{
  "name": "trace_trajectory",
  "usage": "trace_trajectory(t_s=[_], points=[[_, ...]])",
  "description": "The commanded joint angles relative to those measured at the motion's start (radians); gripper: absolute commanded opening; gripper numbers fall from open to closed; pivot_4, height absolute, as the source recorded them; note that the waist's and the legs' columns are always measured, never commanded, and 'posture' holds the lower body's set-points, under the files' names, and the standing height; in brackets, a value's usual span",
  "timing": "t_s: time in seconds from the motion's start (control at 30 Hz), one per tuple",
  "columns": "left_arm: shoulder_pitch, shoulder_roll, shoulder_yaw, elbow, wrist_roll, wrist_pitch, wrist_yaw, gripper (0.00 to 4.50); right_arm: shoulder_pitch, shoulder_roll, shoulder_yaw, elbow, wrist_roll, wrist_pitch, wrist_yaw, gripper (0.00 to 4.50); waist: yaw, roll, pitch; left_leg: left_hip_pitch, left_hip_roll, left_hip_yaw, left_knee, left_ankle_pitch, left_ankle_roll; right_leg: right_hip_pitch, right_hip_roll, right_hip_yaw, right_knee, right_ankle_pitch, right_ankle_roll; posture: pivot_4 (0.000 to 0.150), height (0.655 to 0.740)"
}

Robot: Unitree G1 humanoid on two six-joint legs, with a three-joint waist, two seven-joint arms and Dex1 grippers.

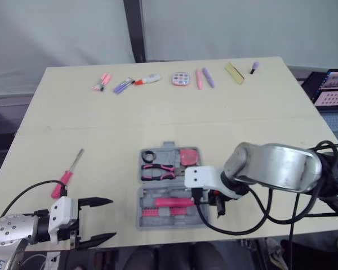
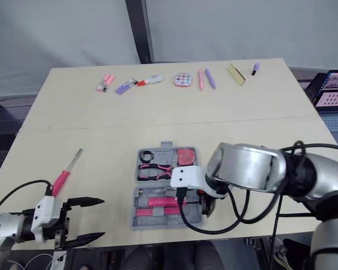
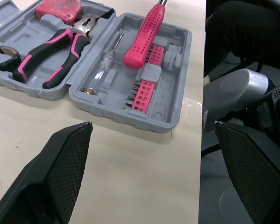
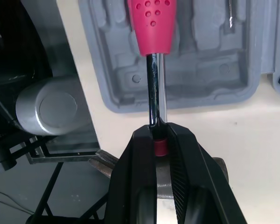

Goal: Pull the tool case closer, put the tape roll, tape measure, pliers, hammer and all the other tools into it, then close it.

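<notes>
The grey tool case lies open near the table's front edge. Its far half holds the black tape roll, the pink-handled pliers and the red tape measure. The hammer's pink handle lies across the near half. My right gripper is shut on the hammer's metal shaft just off the case's right side, by its head. My left gripper stands open at the front left, empty, left of the case. A pink screwdriver lies on the table beyond it.
Several pens, markers and small pink and purple items line the table's far edge. A lit screen stands off the right side. The case's near half also carries a row of pink bits and a clear tester screwdriver.
</notes>
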State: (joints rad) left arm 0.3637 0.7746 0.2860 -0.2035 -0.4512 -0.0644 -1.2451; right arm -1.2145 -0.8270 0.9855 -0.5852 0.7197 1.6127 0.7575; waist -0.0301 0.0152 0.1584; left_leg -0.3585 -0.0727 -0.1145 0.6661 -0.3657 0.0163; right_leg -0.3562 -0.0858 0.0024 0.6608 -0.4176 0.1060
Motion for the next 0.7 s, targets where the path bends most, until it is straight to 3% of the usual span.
trace_trajectory(t_s=[0.03,0.7], points=[[0.009,0.007,0.033,0.029,0.012,-0.036,0.003,4.5,-0.021,0.033,0.008,0.022,-0.036,0.0,-0.012,0.01,0.0,0.0,0.0,0.0,0.0,0.0,0.0,0.0,0.0,0.0,0.0,0.0,0.0,0.0,0.0,0.15,0.74],[-0.001,0.005,0.021,0.014,0.023,-0.034,0.054,4.5,-0.03,0.181,0.098,0.136,-0.139,-0.07,0.001,0.01,-0.006,0.0,0.0,0.0,-0.001,-0.001,0.0,0.0,0.0,-0.002,-0.001,-0.001,0.003,0.0,0.0,0.15,0.74]])
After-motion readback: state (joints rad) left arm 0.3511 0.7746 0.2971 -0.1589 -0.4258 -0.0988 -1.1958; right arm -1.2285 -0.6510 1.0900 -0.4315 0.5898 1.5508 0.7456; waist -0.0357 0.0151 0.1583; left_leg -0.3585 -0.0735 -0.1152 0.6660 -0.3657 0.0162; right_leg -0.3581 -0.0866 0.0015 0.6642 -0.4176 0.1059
